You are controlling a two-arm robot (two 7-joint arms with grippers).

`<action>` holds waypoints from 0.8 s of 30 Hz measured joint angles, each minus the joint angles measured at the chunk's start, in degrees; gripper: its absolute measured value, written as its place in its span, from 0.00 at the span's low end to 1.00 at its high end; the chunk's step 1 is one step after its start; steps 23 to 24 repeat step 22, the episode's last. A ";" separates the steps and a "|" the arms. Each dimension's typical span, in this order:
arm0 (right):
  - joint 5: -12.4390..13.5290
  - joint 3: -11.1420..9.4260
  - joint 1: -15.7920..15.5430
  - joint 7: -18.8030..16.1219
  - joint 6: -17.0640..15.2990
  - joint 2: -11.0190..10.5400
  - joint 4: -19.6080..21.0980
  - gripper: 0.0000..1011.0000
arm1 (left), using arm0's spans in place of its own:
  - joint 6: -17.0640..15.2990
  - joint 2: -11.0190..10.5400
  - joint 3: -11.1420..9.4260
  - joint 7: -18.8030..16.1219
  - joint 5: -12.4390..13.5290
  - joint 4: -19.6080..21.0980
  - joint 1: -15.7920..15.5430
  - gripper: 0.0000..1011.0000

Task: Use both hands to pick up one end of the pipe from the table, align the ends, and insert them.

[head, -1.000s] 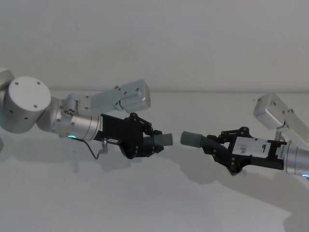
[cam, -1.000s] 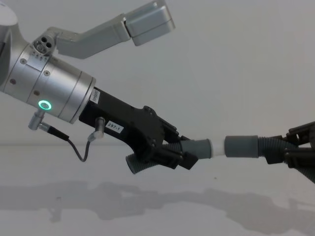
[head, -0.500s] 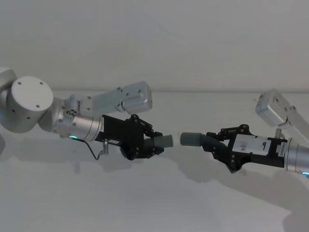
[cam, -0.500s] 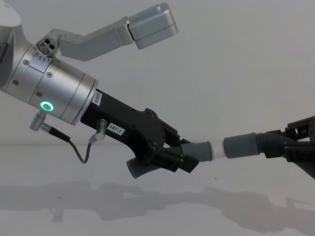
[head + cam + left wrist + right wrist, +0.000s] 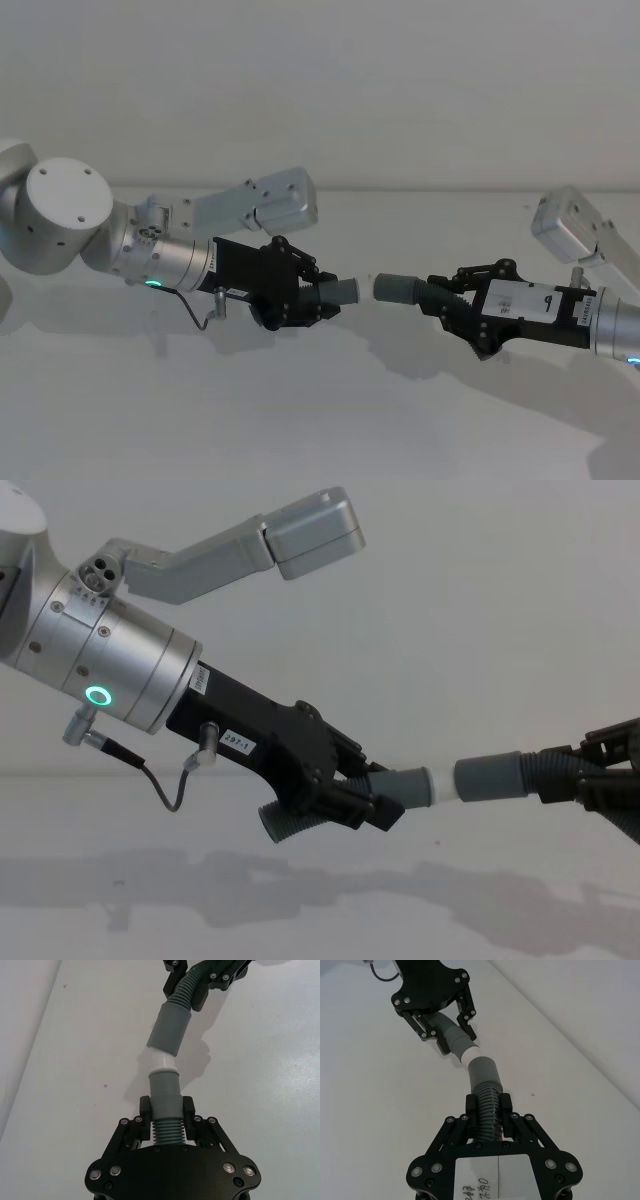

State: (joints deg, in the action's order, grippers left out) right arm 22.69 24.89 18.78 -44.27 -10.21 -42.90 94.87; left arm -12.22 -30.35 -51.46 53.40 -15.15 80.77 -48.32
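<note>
Both pipe pieces are held above the white table [image 5: 300,410]. My left gripper [image 5: 318,297] is shut on the smooth cuff of one dark grey pipe piece [image 5: 405,785]. The white insert [image 5: 441,785] of that piece points toward the right. My right gripper [image 5: 447,297] is shut on the ribs of the other pipe piece [image 5: 398,288]. In the left wrist view the white insert [image 5: 162,1062] meets the mouth of the grey cuff [image 5: 170,1027] at a slight angle. The right wrist view shows the cuff [image 5: 483,1072] against the insert [image 5: 470,1054], with the two pieces bent relative to each other.
A silver arm link [image 5: 250,205] hangs above my left wrist, and another [image 5: 575,225] sits above the right wrist. A thin cable [image 5: 200,310] loops under the left wrist. The table's far edge [image 5: 420,188] meets a plain wall.
The small gap between the white insert and the right piece's cuff has closed. Both grippers have shifted only slightly and keep their holds.
</note>
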 joint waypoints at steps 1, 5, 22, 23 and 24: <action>0.02 0.01 0.00 0.00 0.01 -0.01 0.00 0.26 | -0.03 0.00 -0.02 -0.04 -0.01 0.00 -0.01 0.36; 0.11 0.06 -0.02 0.01 0.04 -0.06 0.01 0.26 | -0.08 0.00 -0.05 -0.11 -0.04 0.00 -0.02 0.36; 0.26 0.15 -0.07 0.01 0.11 -0.17 0.07 0.26 | -0.20 0.00 -0.14 -0.28 -0.07 0.00 -0.10 0.36; 0.26 0.15 -0.07 0.01 0.11 -0.17 0.07 0.26 | -0.20 0.00 -0.14 -0.28 -0.07 0.00 -0.10 0.36; 0.26 0.15 -0.07 0.01 0.11 -0.17 0.07 0.26 | -0.20 0.00 -0.14 -0.28 -0.07 0.00 -0.10 0.36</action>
